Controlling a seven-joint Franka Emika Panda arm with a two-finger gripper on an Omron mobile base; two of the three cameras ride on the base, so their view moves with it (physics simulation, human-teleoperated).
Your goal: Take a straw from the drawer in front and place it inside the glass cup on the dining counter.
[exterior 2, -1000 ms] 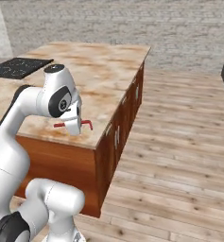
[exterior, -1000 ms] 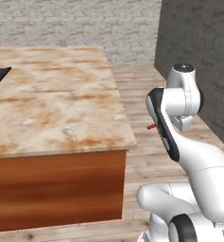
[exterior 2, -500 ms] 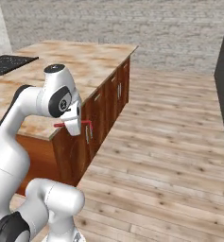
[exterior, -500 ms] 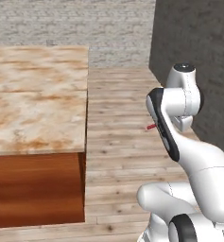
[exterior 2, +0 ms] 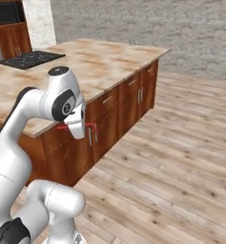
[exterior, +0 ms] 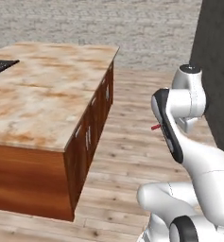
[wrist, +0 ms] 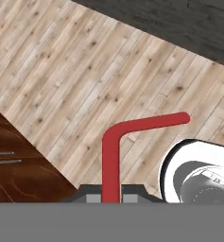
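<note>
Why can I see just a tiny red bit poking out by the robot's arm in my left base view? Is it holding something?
Observer: Yes. In the hand view the straw runs up from between the shut gripper, clamped there.
Operator: Is it a straight stick?
Observer: No, the hand view shows it bent near the top, with a short piece turning off sideways.
Operator: What's under the hand?
Observer: Wooden floor, with the corner of the dining counter's brown cabinets at one side.
Operator: Any glass cup on the counter?
Observer: The right base view shows a black cooktop on it, but no cup that I can make out.
</note>
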